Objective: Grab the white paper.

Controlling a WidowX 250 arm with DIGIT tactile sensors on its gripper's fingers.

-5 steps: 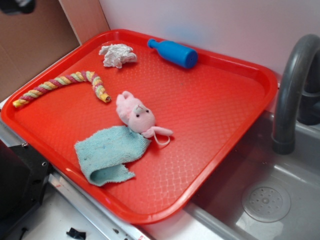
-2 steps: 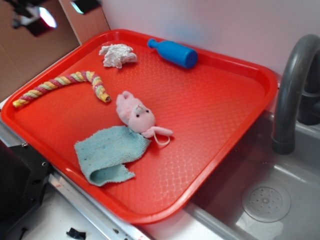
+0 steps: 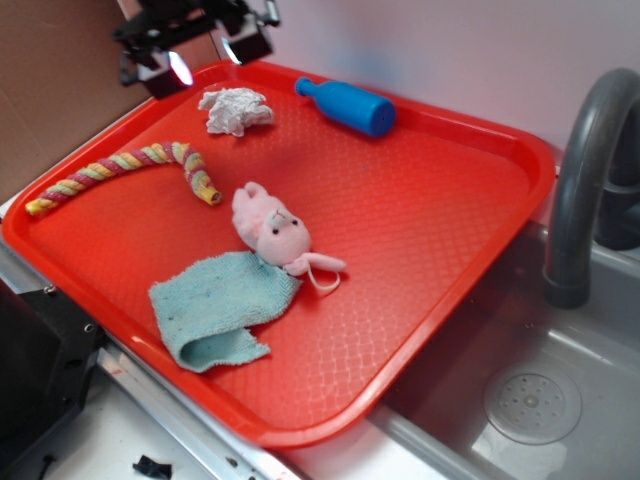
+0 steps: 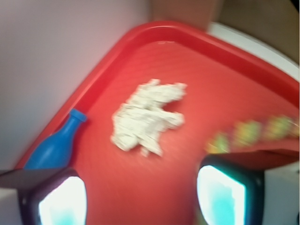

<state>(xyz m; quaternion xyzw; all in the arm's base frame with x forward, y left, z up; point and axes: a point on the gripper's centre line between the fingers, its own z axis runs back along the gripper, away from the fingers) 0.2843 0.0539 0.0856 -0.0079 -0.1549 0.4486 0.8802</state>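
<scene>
One second back the gripper (image 3: 196, 58) was barely in view at the top left corner of the exterior shot; now it has swung in over the far left corner of the tray (image 3: 480, 260) and hangs above and just to the left of the paper (image 3: 235, 109). Its jaws stand wide apart with nothing between them, and the two bright finger pads (image 4: 62, 202) frame the bottom of the wrist view. In that view, the paper (image 4: 146, 116) sits ahead of the open fingers, near the middle of the picture, so the approach looks roughly lined up, though the blur suggests the arm is moving fast. The paper itself has not shifted: it lies crumpled on the tray floor near the back rim, with the blue bottle (image 3: 347, 103) close on its right and the rope (image 3: 130, 170) a little nearer the camera on its left. The pink toy (image 3: 270, 228) and the cloth (image 3: 215, 305) lie well apart from it, toward the tray's front. As a judgement, the reach is nearly done and the descent has already begun; the gripper is clearly above the tray, not touching anything. The next move probably calls for a small shift toward the paper and a drop straight down, keeping clear of the bottle neck and the tray rim.
</scene>
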